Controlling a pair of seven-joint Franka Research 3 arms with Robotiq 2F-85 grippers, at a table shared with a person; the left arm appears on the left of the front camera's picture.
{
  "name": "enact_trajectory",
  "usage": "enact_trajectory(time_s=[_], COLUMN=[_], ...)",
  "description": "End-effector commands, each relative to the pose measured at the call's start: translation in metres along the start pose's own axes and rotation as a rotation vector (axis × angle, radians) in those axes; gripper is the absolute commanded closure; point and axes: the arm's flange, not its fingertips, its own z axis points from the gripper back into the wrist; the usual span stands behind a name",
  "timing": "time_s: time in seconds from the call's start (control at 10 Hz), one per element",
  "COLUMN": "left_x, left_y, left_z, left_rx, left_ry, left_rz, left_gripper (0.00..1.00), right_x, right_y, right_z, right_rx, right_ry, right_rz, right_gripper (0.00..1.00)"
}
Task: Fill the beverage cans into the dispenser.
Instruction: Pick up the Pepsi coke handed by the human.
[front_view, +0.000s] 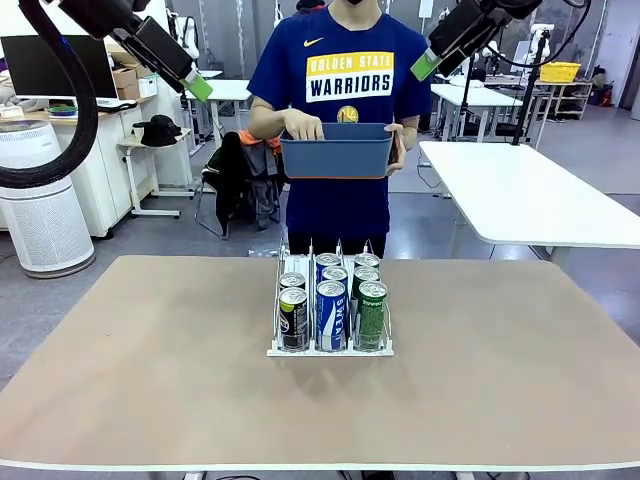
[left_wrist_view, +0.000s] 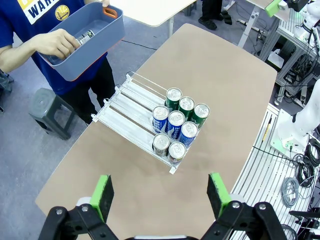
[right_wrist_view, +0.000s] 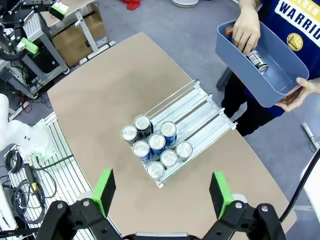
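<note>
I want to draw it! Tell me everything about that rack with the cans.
The dispenser is a low rack with a white base and thin clear dividers making three narrow lanes. It sits flat at the middle of the tan table's far edge. Eight cans stand upright, bunched at the end facing the robot: two black, three blue, three green. The far parts of the lanes are bare. Only the table and cans touch it.

Robotics laboratory in an open office hall: rows of white tables (front_view: 530, 190), a desk monitor (front_view: 45, 65), an air purifier (front_view: 40, 200), cardboard boxes (front_view: 125, 80), loose cabling (right_wrist_view: 20, 185) on the floor.
</note>
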Motion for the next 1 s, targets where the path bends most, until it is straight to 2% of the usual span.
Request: enact_trajectory(time_s=[0.0,0.9], left_x=[-0.0040,-0.0040], left_y=[-0.0021,-0.0021], left_z=[-0.0007,-0.0007], left_rx=[-0.013,-0.013], left_ry=[-0.004,-0.004], left_rz=[0.017,0.017], left_gripper=[0.00,0.00], right_x=[0.0001,0.0001], right_y=[-0.0005,-0.0005], right_z=[-0.0001,-0.0001], right_rx=[0.009,0.009], right_ry=[-0.007,-0.007], right_rz=[-0.006,-0.006], right_gripper=[0.00,0.00])
